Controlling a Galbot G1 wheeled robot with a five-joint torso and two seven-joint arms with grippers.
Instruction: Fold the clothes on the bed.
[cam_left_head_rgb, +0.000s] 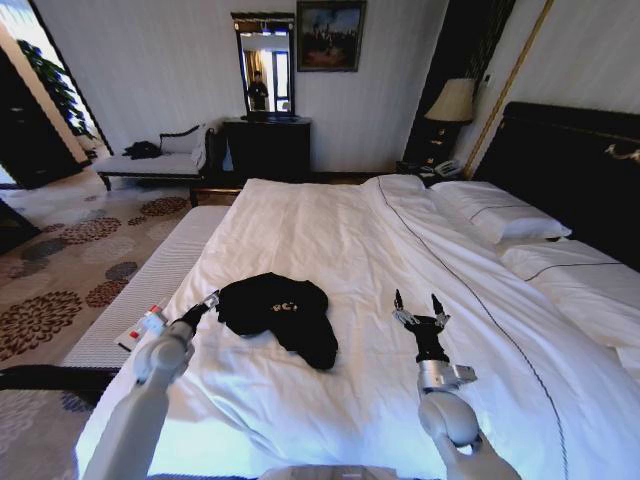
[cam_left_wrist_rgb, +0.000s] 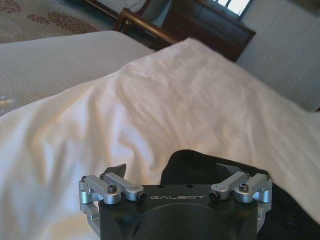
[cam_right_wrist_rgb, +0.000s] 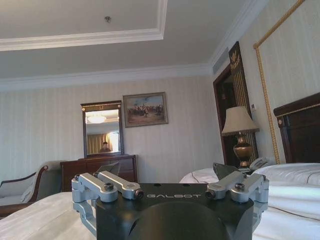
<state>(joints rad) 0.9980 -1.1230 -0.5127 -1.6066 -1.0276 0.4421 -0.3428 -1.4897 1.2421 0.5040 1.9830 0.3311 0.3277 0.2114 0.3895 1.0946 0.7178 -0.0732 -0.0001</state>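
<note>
The black T-shirt (cam_left_head_rgb: 278, 315) lies in a crumpled heap on the white duvet (cam_left_head_rgb: 330, 250) of the bed (cam_left_head_rgb: 560, 170), near the foot end and a little to the robot's left. It is not folded yet, and it is bunched up with one part trailing out toward the right. The left gripper (cam_left_head_rgb: 206, 303) is low and just beside the left edge of the shirt. In the left wrist view its fingers (cam_left_wrist_rgb: 116, 170) are spread wide apart with nothing between them, and the dark cloth (cam_left_wrist_rgb: 200, 167) sits right in front of it. The right gripper (cam_left_head_rgb: 419, 306) is over the bare duvet, well apart from the shirt on its right side, pointing forward. Its fingers are spread wide too, and it holds nothing. The shirt looks soft, thin and light, so I think it will flop and sag when lifted and will not keep its shape. It may drag on the duvet and bunch up more. A good place to pinch it would be an outer edge, like a shoulder or the hem, so it can be pulled flat first. The pinch should catch only the black cloth and not the white duvet under it.
</note>
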